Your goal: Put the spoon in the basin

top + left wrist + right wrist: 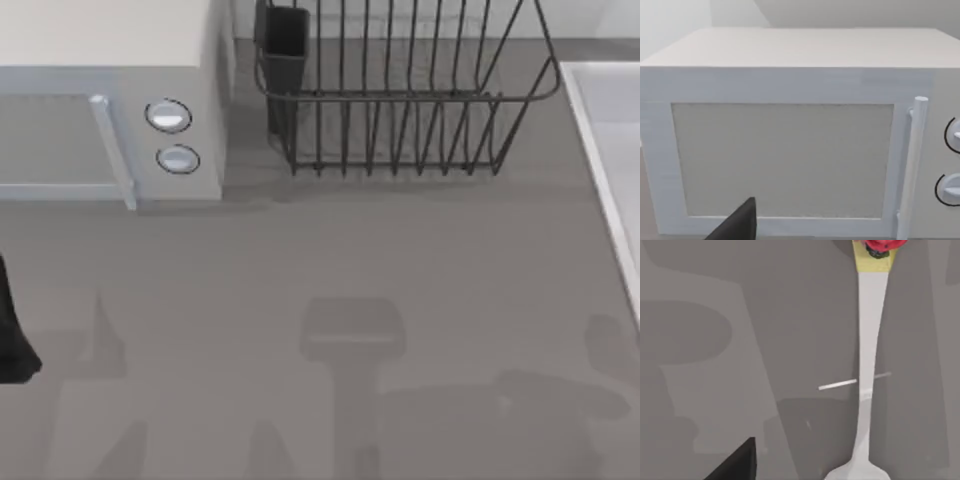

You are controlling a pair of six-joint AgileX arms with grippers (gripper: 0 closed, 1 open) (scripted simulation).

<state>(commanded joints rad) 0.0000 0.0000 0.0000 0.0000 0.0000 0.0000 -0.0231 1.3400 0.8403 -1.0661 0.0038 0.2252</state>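
Your basin [605, 130] at 3 o'clock shows a bare floor; dish rack [400, 95] at 12. One spoon [867, 360] lies flat on the table. Claw states: cannot tell.

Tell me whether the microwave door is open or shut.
Shut: the microwave door sits flush in its frame, handle beside the knobs.

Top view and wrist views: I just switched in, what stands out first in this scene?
The white microwave with two round knobs sits at the table's far left, and the left wrist view faces its door head-on. Beside it, at the far middle, stands the dark wire dish rack, and the pale basin edges in at the right. In the right wrist view a long pale spoon with a yellow and red handle end lies flat on the grey table.
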